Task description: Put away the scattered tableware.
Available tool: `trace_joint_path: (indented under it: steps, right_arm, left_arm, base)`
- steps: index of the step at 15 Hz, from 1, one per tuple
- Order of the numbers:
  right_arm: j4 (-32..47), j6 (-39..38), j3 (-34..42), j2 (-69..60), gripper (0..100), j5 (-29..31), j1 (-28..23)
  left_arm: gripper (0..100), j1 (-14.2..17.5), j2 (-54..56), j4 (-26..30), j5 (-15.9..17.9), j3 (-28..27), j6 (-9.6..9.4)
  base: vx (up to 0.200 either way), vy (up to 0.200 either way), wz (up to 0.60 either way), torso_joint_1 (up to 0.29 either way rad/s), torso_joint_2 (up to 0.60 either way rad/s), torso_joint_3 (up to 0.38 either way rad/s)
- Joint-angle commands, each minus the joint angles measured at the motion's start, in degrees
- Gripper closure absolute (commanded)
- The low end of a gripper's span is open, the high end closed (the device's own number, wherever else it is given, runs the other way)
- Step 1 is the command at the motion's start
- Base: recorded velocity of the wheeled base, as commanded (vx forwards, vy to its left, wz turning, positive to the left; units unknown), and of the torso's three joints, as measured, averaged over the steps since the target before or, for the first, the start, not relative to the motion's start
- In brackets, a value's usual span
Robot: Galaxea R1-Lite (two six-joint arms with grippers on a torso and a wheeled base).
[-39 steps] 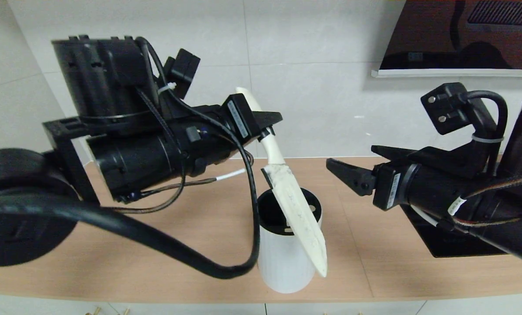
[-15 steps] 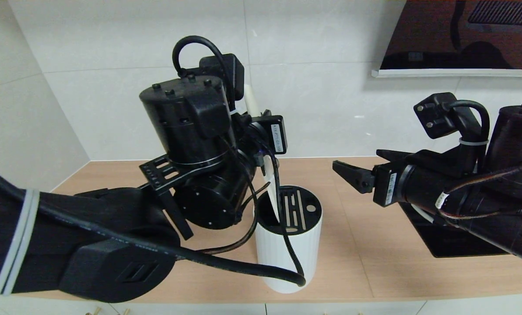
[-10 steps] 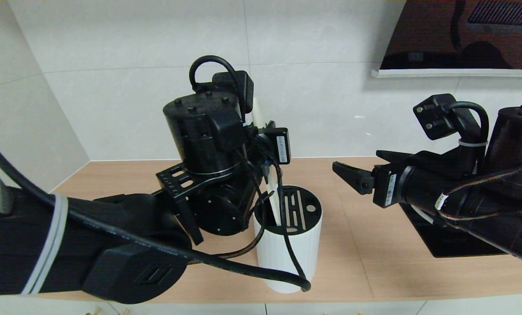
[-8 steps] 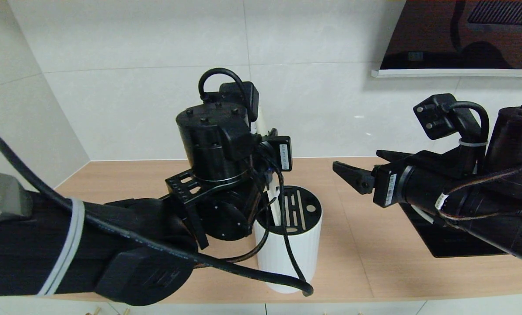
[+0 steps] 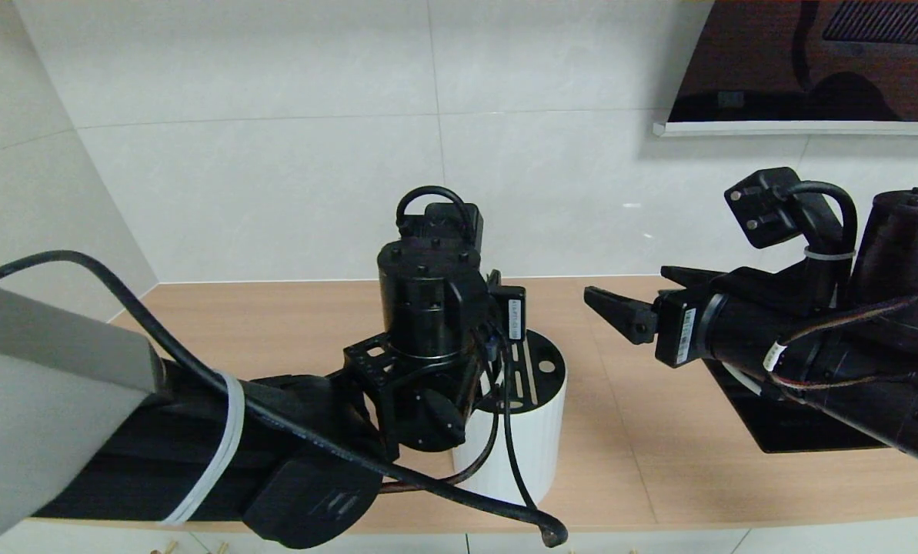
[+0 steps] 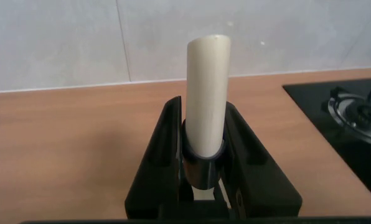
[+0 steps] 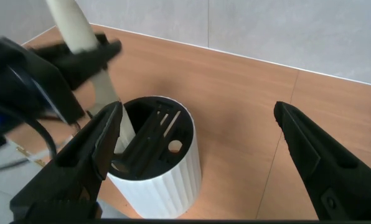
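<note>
- The left arm is bent over the white holder (image 5: 532,431) with its gripper nearly level.
- The left gripper (image 6: 204,152) is clamped on the cream handle of the knife (image 6: 207,87), and the blade is down inside the holder.
- The holder stands near the front edge of the counter (image 5: 274,323).
- The right gripper (image 5: 625,283) hangs level above the counter between the holder and the cooktop (image 5: 797,431), its jaws spread wide and touching nothing.

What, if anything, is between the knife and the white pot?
Nothing I can see. The left gripper is shut on the knife handle, and the blade already dips into the pot's open side. The right gripper hangs off to the side, open.
</note>
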State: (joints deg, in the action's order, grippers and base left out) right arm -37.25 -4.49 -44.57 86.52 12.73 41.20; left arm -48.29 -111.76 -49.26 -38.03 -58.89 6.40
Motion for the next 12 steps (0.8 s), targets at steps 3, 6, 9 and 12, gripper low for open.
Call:
trace_joint_path:
  steps: [3,6,9,12]
  right_arm:
    - [0.0,0.0,0.0,0.3,0,0.0,0.1]
    - [-0.1,0.1,0.0,0.4,0,0.0,0.0]
    - [-0.1,0.1,0.0,0.6,0,0.0,0.1]
    - [-0.1,0.1,0.1,0.6,0,0.0,0.1]
  left_arm:
    - [100,-0.4,-1.9,0.0,-0.1,0.4,0.1]
    - [100,-0.5,-3.1,0.0,-0.1,0.4,0.46]
    - [100,-0.8,-3.7,0.1,0.0,1.1,1.33]
    - [100,-0.8,-3.6,0.0,-0.1,1.1,1.33]
  base:
    - [0.0,0.0,0.0,0.0,0.0,0.0]
    - [0.0,0.0,0.0,0.0,0.0,0.0]
    - [0.0,0.0,0.0,0.0,0.0,0.0]
    - [0.0,0.0,0.0,0.0,0.0,0.0]
